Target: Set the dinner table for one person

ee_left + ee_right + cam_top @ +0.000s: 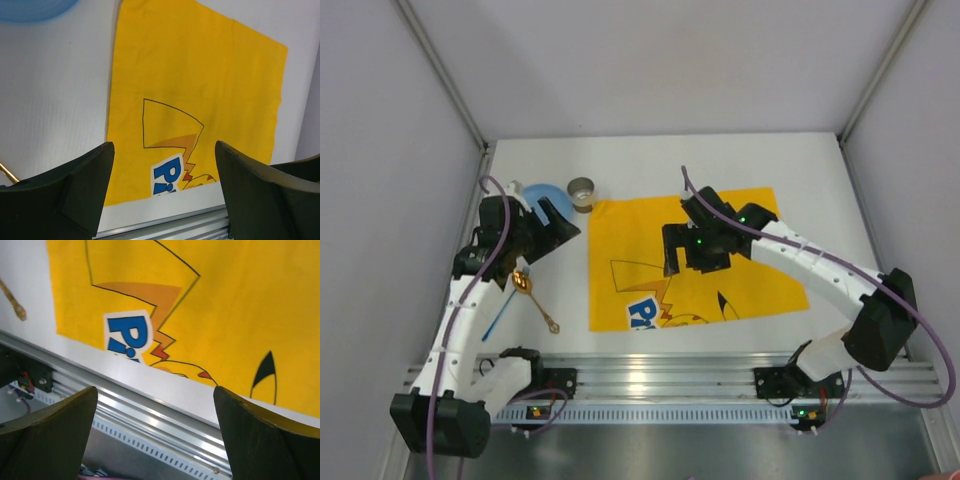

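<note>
left jaws wide, right jaws wide, both empty, hovering over dinner table (650,165).

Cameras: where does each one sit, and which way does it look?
Top view: above and behind the robot, looking down on the table; left arm and right arm show.
Left wrist: on the left arm, looking down at the yellow cloth; its fingers show.
Right wrist: on the right arm, facing the cloth's near edge and metal rail; its fingers show.
All three share the cloth.
</note>
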Motion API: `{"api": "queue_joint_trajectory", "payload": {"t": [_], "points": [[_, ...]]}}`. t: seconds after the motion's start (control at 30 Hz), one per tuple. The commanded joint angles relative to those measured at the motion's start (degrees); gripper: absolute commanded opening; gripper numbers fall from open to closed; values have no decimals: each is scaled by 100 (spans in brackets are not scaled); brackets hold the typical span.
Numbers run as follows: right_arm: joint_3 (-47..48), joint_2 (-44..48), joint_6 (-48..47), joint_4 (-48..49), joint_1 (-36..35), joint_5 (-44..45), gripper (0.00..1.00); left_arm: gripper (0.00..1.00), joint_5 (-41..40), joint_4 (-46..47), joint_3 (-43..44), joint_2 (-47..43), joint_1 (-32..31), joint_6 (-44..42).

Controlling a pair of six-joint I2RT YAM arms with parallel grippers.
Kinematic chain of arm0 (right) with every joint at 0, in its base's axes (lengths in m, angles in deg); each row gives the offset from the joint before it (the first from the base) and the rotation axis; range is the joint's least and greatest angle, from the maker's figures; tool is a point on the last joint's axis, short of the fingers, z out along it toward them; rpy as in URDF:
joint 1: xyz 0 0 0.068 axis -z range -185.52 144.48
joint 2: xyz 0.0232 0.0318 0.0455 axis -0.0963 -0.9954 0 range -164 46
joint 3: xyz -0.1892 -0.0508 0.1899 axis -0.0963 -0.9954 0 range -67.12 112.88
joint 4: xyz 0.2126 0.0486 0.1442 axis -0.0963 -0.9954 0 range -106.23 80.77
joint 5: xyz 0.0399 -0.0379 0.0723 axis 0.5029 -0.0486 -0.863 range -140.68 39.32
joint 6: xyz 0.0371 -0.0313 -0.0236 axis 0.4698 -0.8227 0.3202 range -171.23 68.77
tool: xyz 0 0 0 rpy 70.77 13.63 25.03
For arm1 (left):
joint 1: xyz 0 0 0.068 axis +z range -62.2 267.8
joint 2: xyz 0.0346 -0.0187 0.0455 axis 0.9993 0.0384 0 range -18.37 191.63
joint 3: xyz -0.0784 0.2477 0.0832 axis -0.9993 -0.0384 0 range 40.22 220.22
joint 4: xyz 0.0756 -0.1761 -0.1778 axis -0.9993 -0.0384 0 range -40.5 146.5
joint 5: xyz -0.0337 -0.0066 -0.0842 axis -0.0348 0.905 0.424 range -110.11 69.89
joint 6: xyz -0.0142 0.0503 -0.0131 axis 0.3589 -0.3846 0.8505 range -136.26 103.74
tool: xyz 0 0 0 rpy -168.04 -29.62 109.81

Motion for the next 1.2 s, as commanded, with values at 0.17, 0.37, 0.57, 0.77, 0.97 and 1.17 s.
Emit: {"api": "queue_joint_trajectory", "payload": {"t": [0.17, 0.37, 0.57, 0.77, 0.97, 1.17], "points": [[-1186, 877, -441, 84, 933, 792, 100, 86, -622, 58, -44, 165, -1782, 145], [-1757, 535, -995, 725, 2094, 679, 99, 80, -1072, 383, -483, 1350, -2918, 769], [-2153, 24, -1040, 1068, 2411, 328, 94, 79, -1064, 858, -555, 2476, -3200, 735], [-3329, 261, -636, 1464, 2394, -43, 92, 79, -1064, 1139, -730, 3049, -3200, 620], [-4104, 841, -390, 1491, 2332, -288, 91, 79, -1204, 1175, -1073, 3103, -3200, 436], [-3870, 1272, -196, 1088, 2236, -377, 90, 79, -1283, 955, -1328, 2647, -3191, 541]]}}
